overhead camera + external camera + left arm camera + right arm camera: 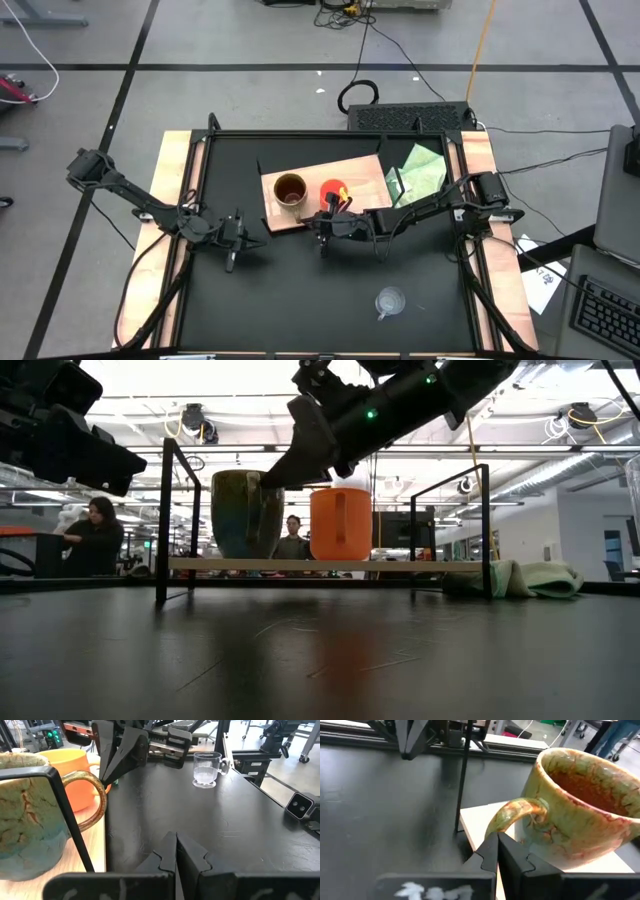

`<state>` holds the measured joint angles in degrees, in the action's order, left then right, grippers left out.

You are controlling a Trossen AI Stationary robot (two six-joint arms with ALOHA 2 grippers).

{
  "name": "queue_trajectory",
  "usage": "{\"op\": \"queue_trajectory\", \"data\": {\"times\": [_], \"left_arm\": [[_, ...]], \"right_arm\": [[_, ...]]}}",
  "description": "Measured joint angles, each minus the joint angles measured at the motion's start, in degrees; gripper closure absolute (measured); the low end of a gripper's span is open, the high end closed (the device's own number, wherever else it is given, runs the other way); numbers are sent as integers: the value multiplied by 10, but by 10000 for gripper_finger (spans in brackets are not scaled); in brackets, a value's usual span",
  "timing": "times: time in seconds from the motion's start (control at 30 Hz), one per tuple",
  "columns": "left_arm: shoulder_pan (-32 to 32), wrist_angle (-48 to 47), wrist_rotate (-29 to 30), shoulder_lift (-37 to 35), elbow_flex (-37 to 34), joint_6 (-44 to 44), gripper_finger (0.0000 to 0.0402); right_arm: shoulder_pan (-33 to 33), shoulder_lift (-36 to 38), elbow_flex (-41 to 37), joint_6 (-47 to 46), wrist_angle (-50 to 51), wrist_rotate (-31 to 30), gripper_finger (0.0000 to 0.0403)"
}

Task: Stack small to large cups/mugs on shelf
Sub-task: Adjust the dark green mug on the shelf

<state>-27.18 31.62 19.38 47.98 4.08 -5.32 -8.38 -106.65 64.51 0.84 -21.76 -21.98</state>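
My right gripper (325, 232), fingers pressed together and empty, hovers by the light-wood shelf board (355, 175) holding the glazed brown-gold mug (289, 189) and orange cup (333, 192). The small clear cup (388, 300) stands apart: light, slick, likely fragile; best pinched at the rim or handle.

On the shelf (345, 172) stand the large brown-gold mug (290, 189) and the orange cup (333, 191), side by side. The right gripper (325, 228) sits just beside the brown-gold mug, seemingly closed. The clear cup (389, 301) stands well apart.
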Motion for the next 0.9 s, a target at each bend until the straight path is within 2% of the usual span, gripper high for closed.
{"op": "queue_trajectory", "data": {"times": [0.43, 0.57, 0.9], "left_arm": [[0, -1, 0, 0, 0, -2, 392], [0, -1, 0, 0, 0, -4, 392], [0, -2, 0, 0, 0, -5, 392]], "right_arm": [[7, 0, 0, 6, -8, 19, 403], [16, -2, 0, 4, -10, 58, 403], [16, -11, 0, 5, -16, 56, 403]]}}
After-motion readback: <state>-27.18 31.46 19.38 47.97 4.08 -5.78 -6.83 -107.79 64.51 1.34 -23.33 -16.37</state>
